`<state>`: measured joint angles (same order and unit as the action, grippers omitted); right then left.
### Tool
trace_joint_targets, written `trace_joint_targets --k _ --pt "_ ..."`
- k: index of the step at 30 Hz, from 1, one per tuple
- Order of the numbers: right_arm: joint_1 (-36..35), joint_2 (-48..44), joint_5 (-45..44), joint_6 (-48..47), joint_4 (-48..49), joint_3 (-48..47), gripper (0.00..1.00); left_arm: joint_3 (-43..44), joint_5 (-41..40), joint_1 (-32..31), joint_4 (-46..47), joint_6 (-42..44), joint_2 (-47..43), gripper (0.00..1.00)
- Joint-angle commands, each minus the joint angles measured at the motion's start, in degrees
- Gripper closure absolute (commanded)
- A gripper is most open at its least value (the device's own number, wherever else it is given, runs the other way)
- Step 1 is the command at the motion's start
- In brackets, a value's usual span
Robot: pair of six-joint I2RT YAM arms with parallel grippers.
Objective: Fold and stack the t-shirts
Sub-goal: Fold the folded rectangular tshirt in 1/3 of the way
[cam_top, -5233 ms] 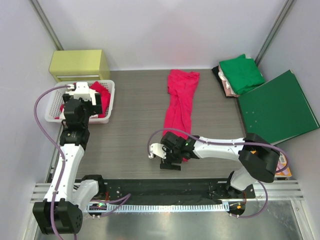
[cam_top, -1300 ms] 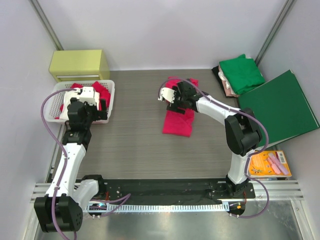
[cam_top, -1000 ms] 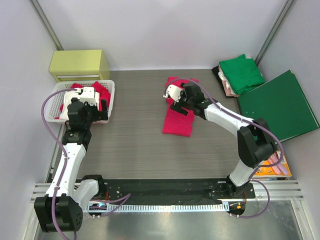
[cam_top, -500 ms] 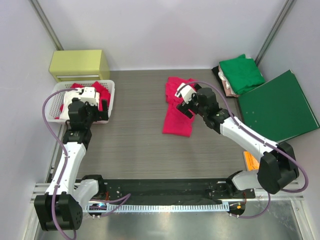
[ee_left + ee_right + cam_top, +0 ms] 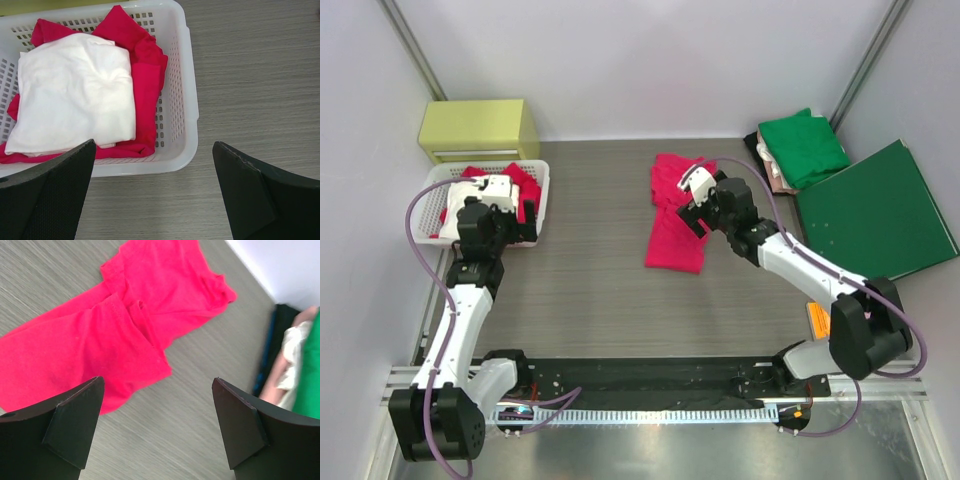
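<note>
- My right pincer [image 5: 160, 435] hangs above the surface [image 5: 200, 405], jaws spread wide with nothing between them.
- The pinkish-red t-shirt [image 5: 115, 340] lies flat on the surface just ahead of this pincer, reaching off toward its left finger. It is apart from both fingers. The part nearer to me is a layer doubled over the rest, and the neck end lies farther off.
- Out past my right finger, by the wall, the green t-shirt [image 5: 805, 145] sits on top of the pale beige-pink t-shirt [image 5: 295, 360]. Only the edge of the pale one shows.
- The dark-green folder [image 5: 875, 215] lies just beside that stack, farther out on the same side and well apart from the pincer.
- My left pincer [image 5: 152, 200] is also wide apart and empty. It hovers over bare surface just short of the white basket [image 5: 187, 110].
- Inside the basket, ahead of this pincer's left finger, a white folded cloth [image 5: 75, 95] rests on a red cloth [image 5: 147, 75]. The red one shows around its edges.
- A yellow-green box [image 5: 480, 128] stands just beyond the basket, against the far wall.
</note>
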<state>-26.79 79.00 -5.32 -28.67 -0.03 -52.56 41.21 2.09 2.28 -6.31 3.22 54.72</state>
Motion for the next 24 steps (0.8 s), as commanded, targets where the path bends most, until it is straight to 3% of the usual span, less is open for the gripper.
trace_joint_targets --k 1,9,15,20,24 --pt "1.12 4.56 4.52 7.39 -1.53 -7.2 0.05 0.89 -0.59 0.26 1.83 0.2 0.56 0.0" --pt "1.12 20.12 13.84 12.13 -7.78 -20.99 0.06 1.5 -0.15 0.26 1.12 -0.06 2.32 0.0" --pt "1.3 35.84 11.21 13.55 -9.28 -33.92 0.13 2.21 -0.77 0.35 0.24 0.29 2.41 0.0" --pt "1.65 41.93 10.33 15.3 -9.28 -39.55 0.18 2.21 -0.42 0.35 0.24 0.64 2.94 0.0" --pt "1.65 41.32 9.63 16.36 -9.37 -39.74 0.23 2.38 -0.51 0.35 0.15 0.73 3.64 0.0"
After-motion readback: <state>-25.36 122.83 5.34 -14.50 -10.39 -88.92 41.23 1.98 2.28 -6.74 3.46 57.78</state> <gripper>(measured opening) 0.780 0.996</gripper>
